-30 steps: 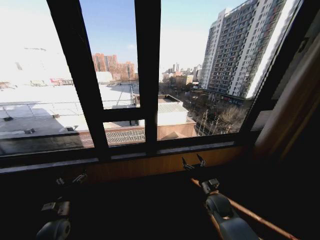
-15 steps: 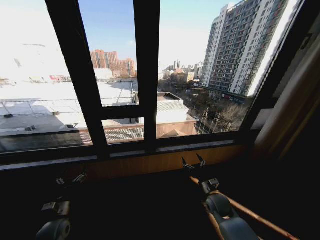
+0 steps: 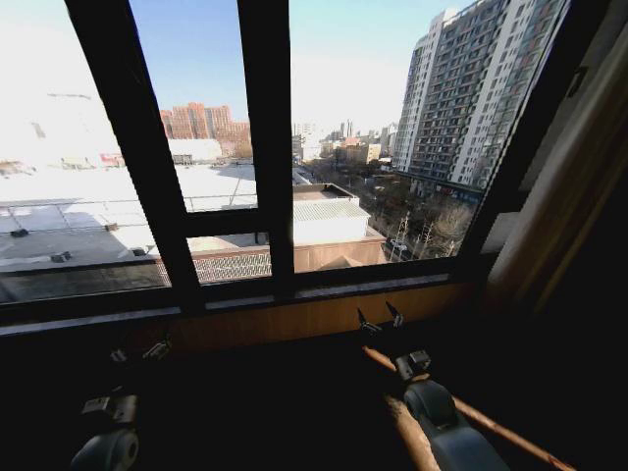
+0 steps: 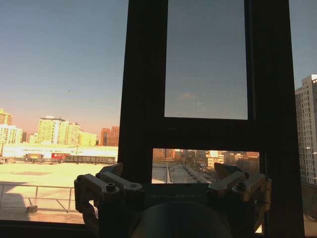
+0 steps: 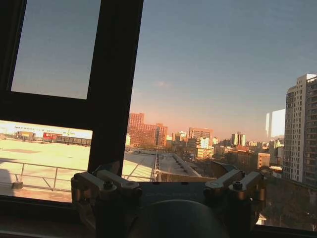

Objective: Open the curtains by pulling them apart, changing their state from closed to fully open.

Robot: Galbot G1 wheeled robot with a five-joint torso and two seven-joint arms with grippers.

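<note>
**Window bare, grippers idle**

Head view: no sheer curtains cover the dark-framed window [image 3: 265,147]; the task looks done.

Left wrist view: left gripper [image 4: 171,191], fingers spread, empty.

Right wrist view: right gripper [image 5: 166,191], fingers spread, empty.

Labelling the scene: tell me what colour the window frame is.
Black, or very dark, window frame; clearest in the head view.
</note>
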